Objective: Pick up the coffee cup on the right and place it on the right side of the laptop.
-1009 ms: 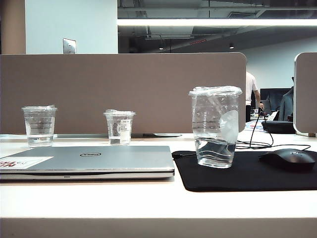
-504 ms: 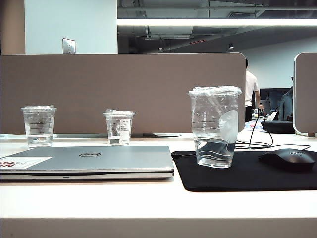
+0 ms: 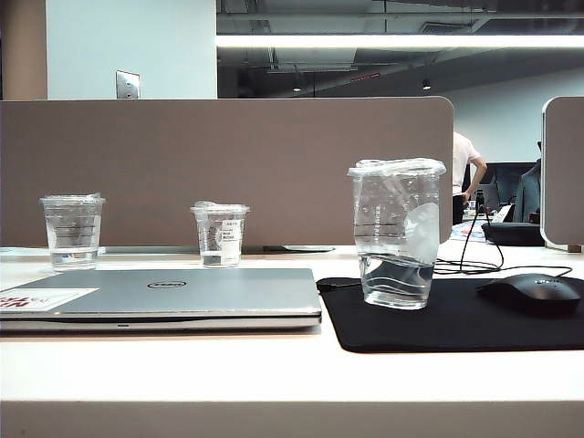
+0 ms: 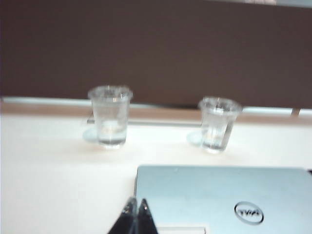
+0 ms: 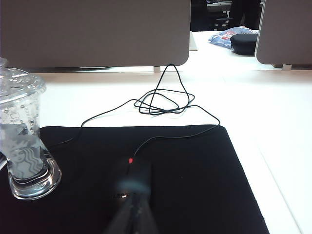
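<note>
Nothing on the table has moved since a second ago; the person (image 3: 463,173) far behind the grey divider (image 3: 228,169) has shifted a little. The coffee cup (image 3: 396,233) stands upright on the black mat (image 3: 456,319), just to the right of the laptop (image 3: 164,297) and not touching it. It is clear, with a lid on top, a round whitish logo on its side and some water at the bottom. The laptop is shut and lies flat, with a white-and-red sticker (image 3: 36,299) at its left front corner. Behind the laptop, near the divider, stand two shorter clear cups: the left cup (image 3: 72,233) and the label cup (image 3: 220,234), which has a small white label. On the mat, to the right of the coffee cup and well apart from it, sits a black mouse (image 3: 532,294). Its thin wire (image 5: 163,102) lies in loops on the white table (image 3: 274,370) behind the mat. No arm shows in the view from outside. The left gripper (image 4: 136,210) is moving down in the air by the left end of the laptop, its two fingers pressed together and holding nothing. The right gripper (image 5: 136,210) hangs in the air on the near side of the mouse, blurry, with its fingers together too and nothing in them.
</note>
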{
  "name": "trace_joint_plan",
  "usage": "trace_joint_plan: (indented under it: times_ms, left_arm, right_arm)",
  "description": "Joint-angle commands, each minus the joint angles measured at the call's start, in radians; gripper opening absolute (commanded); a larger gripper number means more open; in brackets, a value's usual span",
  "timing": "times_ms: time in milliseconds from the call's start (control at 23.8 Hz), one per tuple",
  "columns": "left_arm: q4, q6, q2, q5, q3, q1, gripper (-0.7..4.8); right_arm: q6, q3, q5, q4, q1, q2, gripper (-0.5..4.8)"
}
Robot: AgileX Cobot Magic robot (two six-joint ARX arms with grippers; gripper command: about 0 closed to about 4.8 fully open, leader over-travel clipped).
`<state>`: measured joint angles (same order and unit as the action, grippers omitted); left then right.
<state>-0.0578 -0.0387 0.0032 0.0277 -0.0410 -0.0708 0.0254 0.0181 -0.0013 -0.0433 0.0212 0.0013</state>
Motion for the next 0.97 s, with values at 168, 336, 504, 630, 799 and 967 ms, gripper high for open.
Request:
trace_joint_plan:
  times_ms: [168,336,504,630,799,967]
  left_arm:
    - [0.006,-0.015,0.0,-0.011,0.035,0.003,-0.05]
    - [0.004,-0.019,0.0,-0.003,0.035,0.003,-0.05]
    - [0.005,-0.019,0.0,-0.005,0.035,0.003,-0.05]
    - [0.005,-0.019,0.0,-0.005,0.035,0.003,-0.05]
    - [0.005,-0.019,0.0,-0.005,0.035,0.003,-0.05]
    - [0.005,-0.018,0.0,-0.005,0.035,0.003,-0.05]
  right_arm:
    - [-0.003,0.006,-0.001,0.018,0.0,-0.002,-0.08]
    - [-0.003,0.006,-0.001,0.018,0.0,-0.002,-0.08]
    - [-0.003,0.006,-0.001,0.018,0.0,-0.002,-0.08]
    - [-0.003,0.006,-0.001,0.017,0.0,-0.002,-0.08]
    - [-0.003,0.006,-0.001,0.018,0.0,-0.002,-0.08]
    - [-0.003,0.006,-0.001,0.018,0.0,-0.002,-0.08]
